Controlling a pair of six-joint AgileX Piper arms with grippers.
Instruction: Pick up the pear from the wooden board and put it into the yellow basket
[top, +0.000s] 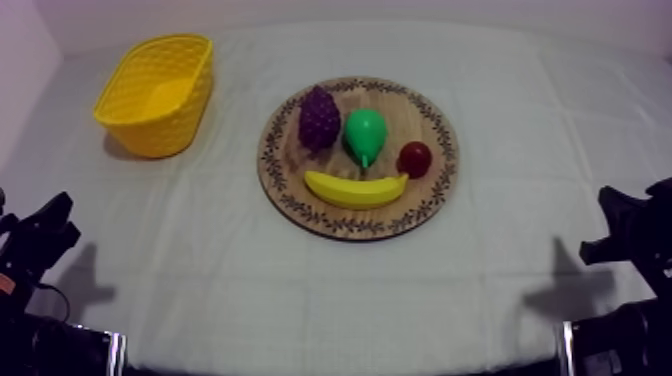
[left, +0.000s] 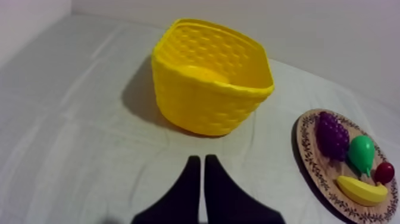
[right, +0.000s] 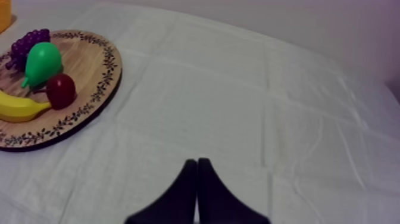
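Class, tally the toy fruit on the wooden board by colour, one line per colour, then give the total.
Purple: 1, the bunch of grapes
Green: 1, the pear
Red: 1, the small red fruit
Yellow: 1, the banana
Total on the wooden board: 4

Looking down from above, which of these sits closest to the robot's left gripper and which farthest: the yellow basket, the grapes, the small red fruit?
Measured from the left gripper, as the top view shows it:
1. Yellow basket, on the gripper's own side of the table.
2. Grapes, on the wooden board, at its side toward the basket.
3. Small red fruit, at the board's opposite side.
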